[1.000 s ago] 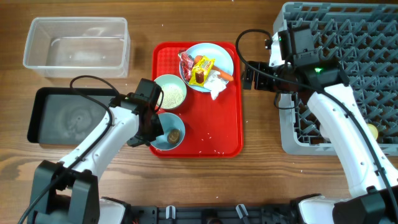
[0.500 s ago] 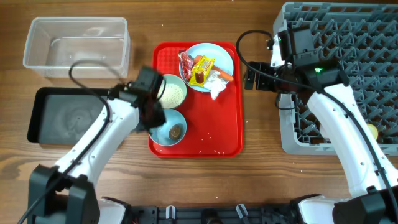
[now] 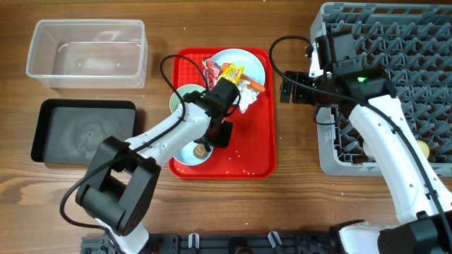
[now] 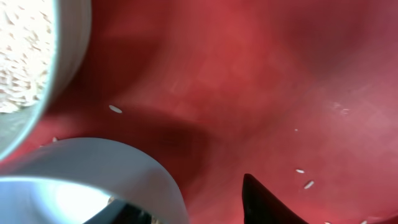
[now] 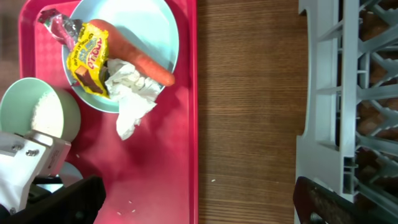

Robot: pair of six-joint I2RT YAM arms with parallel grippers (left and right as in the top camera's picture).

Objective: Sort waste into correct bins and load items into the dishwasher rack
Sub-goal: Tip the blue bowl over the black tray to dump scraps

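A light-blue plate (image 3: 247,65) on the red tray (image 3: 256,156) holds red and yellow wrappers (image 3: 227,77), a carrot piece (image 3: 253,84) and white tissue (image 3: 246,100). A pale green bowl of rice (image 3: 185,99) and a bowl (image 3: 185,156) with a brown lump (image 3: 200,149) sit at the tray's left. My left gripper (image 3: 215,137) is open and straddles the lower bowl's right rim (image 4: 124,168), with one finger inside and one outside (image 4: 186,202). My right gripper (image 3: 286,88) is open and empty over bare wood between the tray and the grey rack (image 3: 395,42). Its view shows the plate (image 5: 152,37), the carrot (image 5: 140,59) and the tissue (image 5: 130,93).
A clear tub (image 3: 86,53) stands at the back left, with a black tray (image 3: 81,132) in front of it. A yellow cup (image 3: 422,148) sits in the rack's front right. Loose rice grains (image 4: 305,183) lie on the red tray.
My left arm has swung from the left side of the bowls across to the right rim of the lower bowl. The right arm has not moved.
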